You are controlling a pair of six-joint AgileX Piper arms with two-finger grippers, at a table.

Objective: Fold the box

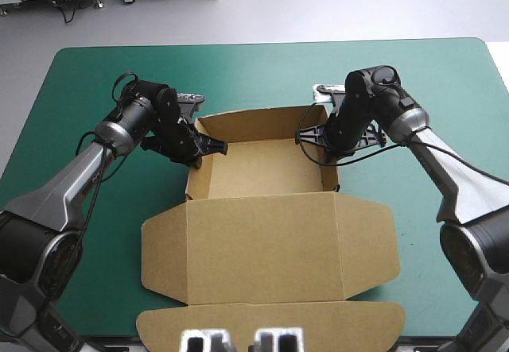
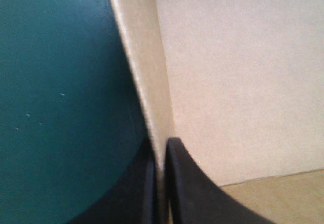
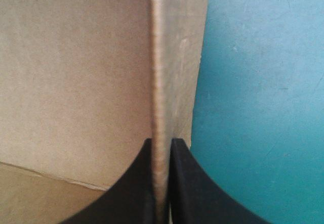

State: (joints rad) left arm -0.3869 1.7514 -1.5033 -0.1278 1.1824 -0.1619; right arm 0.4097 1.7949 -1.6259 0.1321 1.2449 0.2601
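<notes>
The brown box (image 1: 262,165) stands mid-table as an open tray with raised walls; its lid lies flat toward the near edge. My left gripper (image 1: 200,150) is shut on the box's left wall (image 2: 147,72), one black finger inside the tray, one outside. My right gripper (image 1: 328,147) is shut on the right wall (image 3: 161,82) in the same way. In both wrist views the wall's top edge runs straight away from the nearly closed fingertips, with the tray's inner face on one side and the teal-green cover on the other.
The lid (image 1: 266,249) with its rounded side flaps spreads over the near middle of the table, and a front flap (image 1: 270,320) reaches the near edge. Bare teal-green cover (image 1: 445,74) lies to the far left, far right and behind the box.
</notes>
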